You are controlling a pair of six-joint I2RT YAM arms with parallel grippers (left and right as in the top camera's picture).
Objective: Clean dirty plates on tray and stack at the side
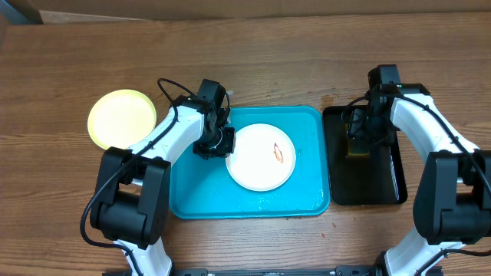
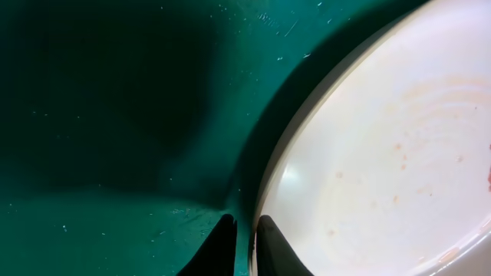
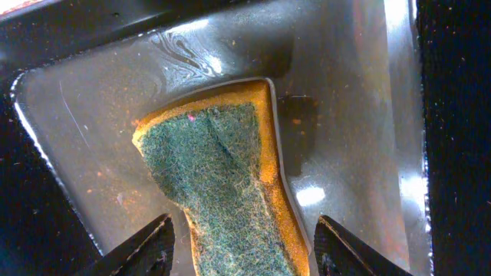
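From overhead, a round white plate (image 1: 261, 157) with an orange smear lay in the turquoise rectangular plastic tray (image 1: 199, 195). In the left wrist view, the left pincer (image 2: 244, 224) pinched narrowly on the plate's rim. In the right wrist view, the right pincer (image 3: 244, 224) gaped wide over a green-and-yellow sponge (image 3: 222, 176).

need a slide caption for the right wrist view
Right end effector, open, straddling a green-and-yellow sponge lying in the black tray.
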